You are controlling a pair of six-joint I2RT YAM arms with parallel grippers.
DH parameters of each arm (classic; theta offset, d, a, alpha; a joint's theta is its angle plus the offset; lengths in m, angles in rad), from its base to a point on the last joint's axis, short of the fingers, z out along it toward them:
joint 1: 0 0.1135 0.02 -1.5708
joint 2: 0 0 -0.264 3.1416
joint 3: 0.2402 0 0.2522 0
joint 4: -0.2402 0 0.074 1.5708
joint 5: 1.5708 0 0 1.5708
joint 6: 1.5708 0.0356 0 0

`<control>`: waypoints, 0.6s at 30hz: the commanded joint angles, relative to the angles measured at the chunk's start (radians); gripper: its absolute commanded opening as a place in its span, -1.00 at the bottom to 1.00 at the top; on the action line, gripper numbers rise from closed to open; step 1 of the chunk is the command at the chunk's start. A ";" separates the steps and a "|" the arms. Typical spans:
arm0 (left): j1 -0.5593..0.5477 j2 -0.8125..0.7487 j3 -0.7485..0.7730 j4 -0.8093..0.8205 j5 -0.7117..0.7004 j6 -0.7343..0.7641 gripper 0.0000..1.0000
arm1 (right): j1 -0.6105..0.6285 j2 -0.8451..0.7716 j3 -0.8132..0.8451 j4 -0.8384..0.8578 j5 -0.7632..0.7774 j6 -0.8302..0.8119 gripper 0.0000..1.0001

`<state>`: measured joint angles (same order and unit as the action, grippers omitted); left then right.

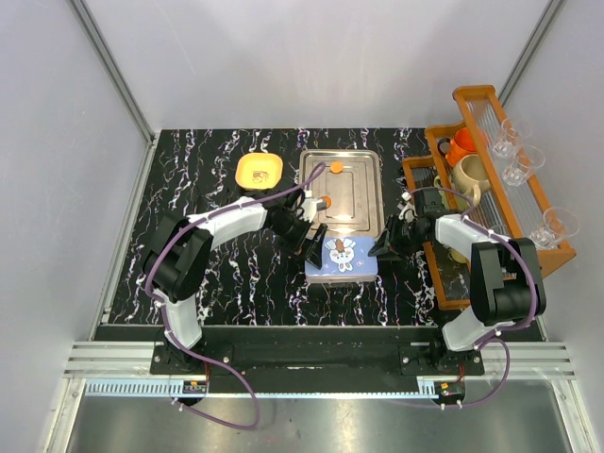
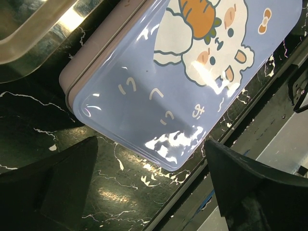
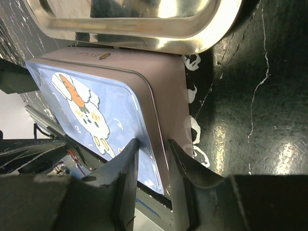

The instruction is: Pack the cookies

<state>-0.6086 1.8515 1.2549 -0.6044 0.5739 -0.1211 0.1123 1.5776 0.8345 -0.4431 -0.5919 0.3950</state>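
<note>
**Cookies on the tray, tin shut, as two arms meet at its corners**

Two orange cookies (image 1: 335,168) lie on the steel tray (image 1: 354,193) at the middle of the black marbled table (image 1: 245,274). One sits near the tray's far edge. The other is at its left rim, close to the left arm's wrist.

Just beside the tray's near edge lies the blue tin (image 1: 342,257), its lid on and printed with a white rabbit holding a carrot.

The left gripper (image 1: 313,238) is at the tin's left side. In its wrist view the fingers (image 2: 72,168) are spread wide, one to either side of the tin's (image 2: 159,96) rounded corner, touching nothing.

The right gripper (image 1: 385,249) comes in from the tin's right side. Its wrist view shows the fingers (image 3: 127,163) drawn close together and straddling the lid's raised edge, one on the blue top of the tin (image 3: 96,110) and one on the grey side.

A yellow dish (image 1: 242,170) stands left of the tray, with a small brown mark in it too small to make out. A wooden rack (image 1: 475,93) of cups and glasses lines the table's right edge.
</note>
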 commanded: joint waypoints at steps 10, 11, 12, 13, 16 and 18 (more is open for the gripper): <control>-0.005 -0.037 0.049 -0.005 -0.049 0.021 0.94 | 0.003 -0.031 0.025 0.001 0.093 -0.061 -0.23; -0.005 -0.034 0.054 -0.006 -0.051 0.021 0.95 | 0.004 -0.036 0.025 0.001 0.095 -0.064 -0.21; -0.005 -0.031 0.057 -0.008 -0.054 0.023 0.95 | 0.004 -0.040 0.025 0.000 0.098 -0.067 -0.20; -0.005 -0.029 0.060 -0.009 -0.057 0.023 0.95 | 0.003 -0.045 0.023 0.000 0.106 -0.067 -0.18; -0.005 -0.021 0.077 -0.015 -0.068 0.026 0.95 | 0.009 -0.073 0.017 0.003 0.125 -0.084 -0.14; -0.005 -0.018 0.081 -0.017 -0.077 0.028 0.95 | 0.010 -0.088 0.009 0.000 0.135 -0.096 -0.11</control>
<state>-0.6086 1.8515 1.2884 -0.6224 0.5320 -0.1040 0.1162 1.5463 0.8467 -0.4473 -0.5186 0.3431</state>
